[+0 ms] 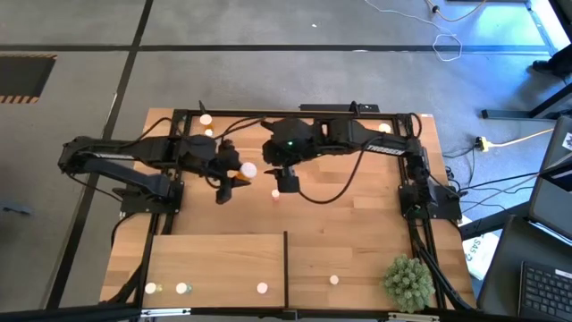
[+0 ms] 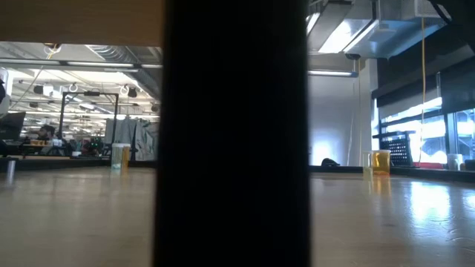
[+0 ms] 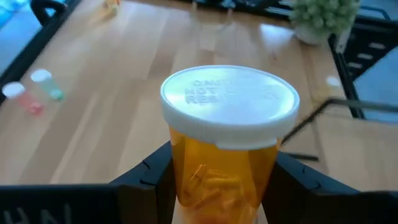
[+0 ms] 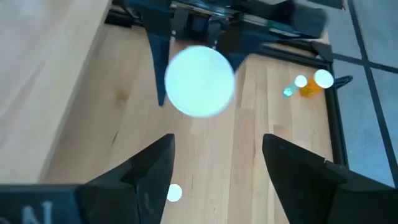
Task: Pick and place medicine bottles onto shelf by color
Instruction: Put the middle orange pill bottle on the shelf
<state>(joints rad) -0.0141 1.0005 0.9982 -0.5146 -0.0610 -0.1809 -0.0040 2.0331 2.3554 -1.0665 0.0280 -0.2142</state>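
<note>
My left end effector (image 3: pixel 217 186) clamps a wide orange bottle (image 3: pixel 219 174) upright beyond the shelf (image 1: pixel 214 259); my right end effector (image 4: pixel 214 165) hangs open beside it.

Nine medicine bottles (image 1: pixel 248 169) — one shelf (image 1: pixel 214 259) — one plant (image 1: pixel 409 281).

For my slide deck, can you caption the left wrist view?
Left gripper clamps an orange medicine bottle with white cap above the wooden tabletop.
</note>
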